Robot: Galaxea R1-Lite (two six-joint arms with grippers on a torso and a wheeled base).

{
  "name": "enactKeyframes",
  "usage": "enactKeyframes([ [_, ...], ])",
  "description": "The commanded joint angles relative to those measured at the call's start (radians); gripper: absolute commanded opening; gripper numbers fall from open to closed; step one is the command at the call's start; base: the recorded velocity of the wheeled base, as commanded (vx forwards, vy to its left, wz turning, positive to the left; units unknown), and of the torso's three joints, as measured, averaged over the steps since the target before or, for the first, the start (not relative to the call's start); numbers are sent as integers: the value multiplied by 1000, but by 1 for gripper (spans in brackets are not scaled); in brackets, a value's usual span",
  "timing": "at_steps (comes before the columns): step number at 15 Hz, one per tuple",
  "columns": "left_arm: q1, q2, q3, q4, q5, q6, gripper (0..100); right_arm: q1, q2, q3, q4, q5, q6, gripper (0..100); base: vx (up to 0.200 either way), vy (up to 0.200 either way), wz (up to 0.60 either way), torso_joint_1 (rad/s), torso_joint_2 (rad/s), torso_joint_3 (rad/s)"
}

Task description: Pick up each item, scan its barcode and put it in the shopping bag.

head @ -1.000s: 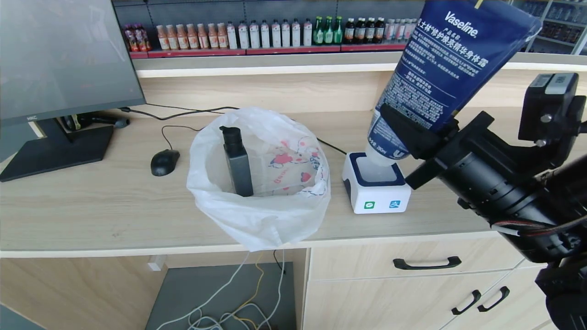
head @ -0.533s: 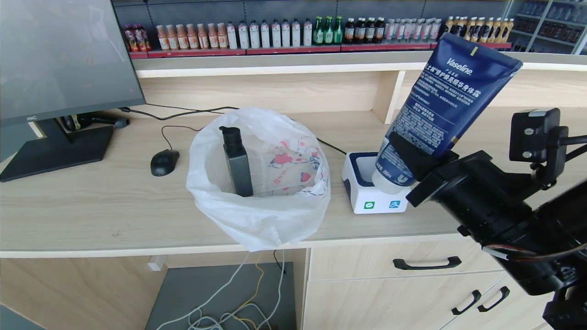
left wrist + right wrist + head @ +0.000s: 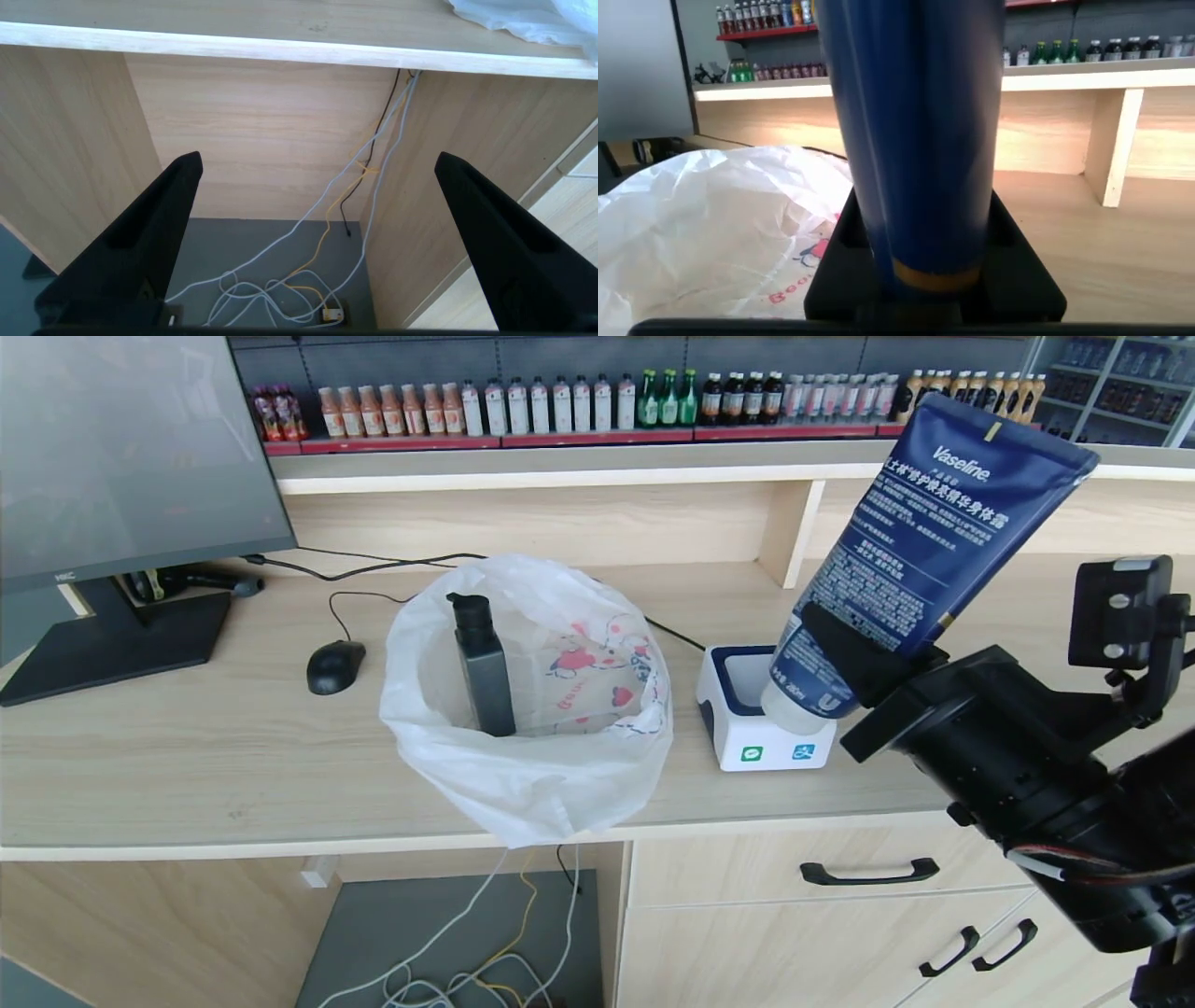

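Note:
A dark blue lotion tube (image 3: 920, 541) with a white cap stands tilted, cap down, over the white and blue barcode scanner (image 3: 761, 719) on the counter. My right gripper (image 3: 864, 658) is shut on the tube's lower part; in the right wrist view the blue tube (image 3: 915, 140) rises between the black fingers (image 3: 1018, 257). The white shopping bag (image 3: 527, 709) sits open at the counter's front, left of the scanner, with a dark grey pump bottle (image 3: 483, 663) upright inside. My left gripper (image 3: 313, 247) hangs open below the counter, facing cables on the floor.
A monitor (image 3: 131, 457) on a black stand and a black mouse (image 3: 334, 665) sit on the counter's left. Drawers with black handles (image 3: 868, 873) lie under the counter at right. A raised ledge (image 3: 560, 476) and shelves of bottles (image 3: 597, 401) stand behind.
My right gripper dropped with the tube from high over the scanner, then shifted slightly right. The bag and bottle have not moved.

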State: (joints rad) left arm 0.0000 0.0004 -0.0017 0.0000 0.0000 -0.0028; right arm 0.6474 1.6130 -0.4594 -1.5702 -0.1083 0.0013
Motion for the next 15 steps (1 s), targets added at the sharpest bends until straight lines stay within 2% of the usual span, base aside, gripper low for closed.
enactKeyframes([
  [1,0,0,0,0,0,0,100,1,-4,-2,-1,1,0,0,0,200,0,-7,2,2],
  [11,0,0,0,0,0,-2,100,-3,-12,1,-1,1,0,0,0,200,0,3,2,0],
  [15,0,0,0,0,-2,0,100,-48,15,-12,-1,1,-1,0,0,200,0,4,4,1],
])
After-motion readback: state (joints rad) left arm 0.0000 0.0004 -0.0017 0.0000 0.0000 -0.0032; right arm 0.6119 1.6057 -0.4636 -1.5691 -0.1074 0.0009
